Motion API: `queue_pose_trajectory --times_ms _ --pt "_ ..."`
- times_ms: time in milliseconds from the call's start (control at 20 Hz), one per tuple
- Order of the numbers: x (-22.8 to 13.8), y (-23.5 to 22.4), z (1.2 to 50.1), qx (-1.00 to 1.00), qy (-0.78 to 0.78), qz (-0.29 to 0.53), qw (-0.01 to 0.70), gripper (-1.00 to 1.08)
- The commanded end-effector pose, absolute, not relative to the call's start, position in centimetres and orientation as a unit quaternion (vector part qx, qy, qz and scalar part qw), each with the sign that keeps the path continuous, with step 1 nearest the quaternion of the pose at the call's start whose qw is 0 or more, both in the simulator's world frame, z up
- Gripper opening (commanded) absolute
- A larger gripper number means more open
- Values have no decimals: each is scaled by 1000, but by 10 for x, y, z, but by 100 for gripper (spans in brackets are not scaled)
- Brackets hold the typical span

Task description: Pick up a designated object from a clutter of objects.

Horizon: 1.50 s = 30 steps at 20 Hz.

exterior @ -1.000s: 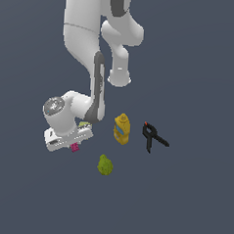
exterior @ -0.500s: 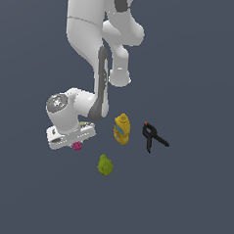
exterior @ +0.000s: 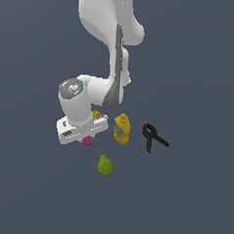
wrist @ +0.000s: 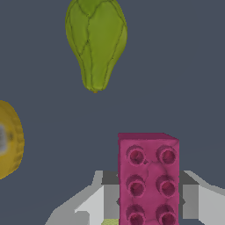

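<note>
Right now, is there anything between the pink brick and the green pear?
No. In the wrist view, only bare dark floor lies between the pink brick and the green pear. The exterior view shows the same open gap.

Brick (wrist: pixel 148 182) magenta-pink, studded top. Pear (wrist: pixel 96 41) yellow-green with darker vein lines; bottle (exterior: pixel 121 129) yellow. Clamp (exterior: pixel 152 136) black, red tip; arm (exterior: pixel 101 49) white and grey.

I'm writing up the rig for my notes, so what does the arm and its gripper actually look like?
The arm is glossy white with rounded, bulbous links and dark grey bands at the joints. A round grey cap tops the wrist. The gripper has a white, boxy body. In the wrist view its fingers show as flat light and dark grey facets. No cables or readable markings show.
</note>
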State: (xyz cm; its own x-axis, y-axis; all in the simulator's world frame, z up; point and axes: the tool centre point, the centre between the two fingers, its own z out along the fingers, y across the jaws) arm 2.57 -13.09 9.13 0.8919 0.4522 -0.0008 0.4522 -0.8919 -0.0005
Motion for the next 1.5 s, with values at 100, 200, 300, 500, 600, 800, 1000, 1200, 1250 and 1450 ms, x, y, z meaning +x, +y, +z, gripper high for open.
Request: queue_pose_trajectory --times_ms 100,200,300,500,600,800,1000,1200,1250,1450 --pt "27 -91 133 -973 -233 0 0 -100" --pt "27 -73 152 -973 -233 0 -1 -100" --pt "28 -55 171 -973 -233 0 -1 -100" --pt "30 -19 209 -973 -233 0 -1 -100" --pt "30 -1 228 -973 -233 0 -2 -100" --pt "33 34 266 -973 -233 0 -2 -100" --pt "35 69 303 -973 -233 0 -2 -100" --pt "38 101 336 -973 -233 0 -1 -100" --pt "39 108 343 -973 -233 0 -1 -100" --pt "42 130 366 -973 -233 0 0 -100"
